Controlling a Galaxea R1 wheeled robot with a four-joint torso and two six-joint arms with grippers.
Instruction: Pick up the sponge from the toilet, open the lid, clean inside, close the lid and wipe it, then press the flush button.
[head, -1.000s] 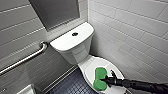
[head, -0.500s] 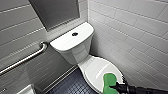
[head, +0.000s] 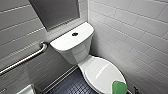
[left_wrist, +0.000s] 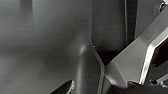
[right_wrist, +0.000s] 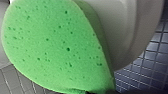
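1. Sponge (head: 119, 88): bright green, pitted with small pores, upright at the very front tip of the lid (head: 105, 72). In the right wrist view, close against the lid's white rounded edge, with the floor below.
2. Right gripper (head: 132, 91): clamped on the sponge's narrow middle, dark against the white wall tiles, the grip itself hidden behind the foam.
3. Lid: down, shut flat over the bowl, white and glossy.
4. Flush button (head: 74, 34): small, round and dark, in the middle of the flat tank top, well apart from the sponge.
5. Toilet (head: 75, 53): boxy tank set into the corner, bowl pointing out toward the camera.
6. White tiled wall (head: 130, 32) just beside the tank and bowl on the picture's right; a grey panel (head: 56, 12) above the tank.
7. Metal grab bar (head: 25, 60) on the wall at the picture's left, near the tank.
8. Dark floor (head: 72, 86) of small square tiles beneath and beside the bowl.
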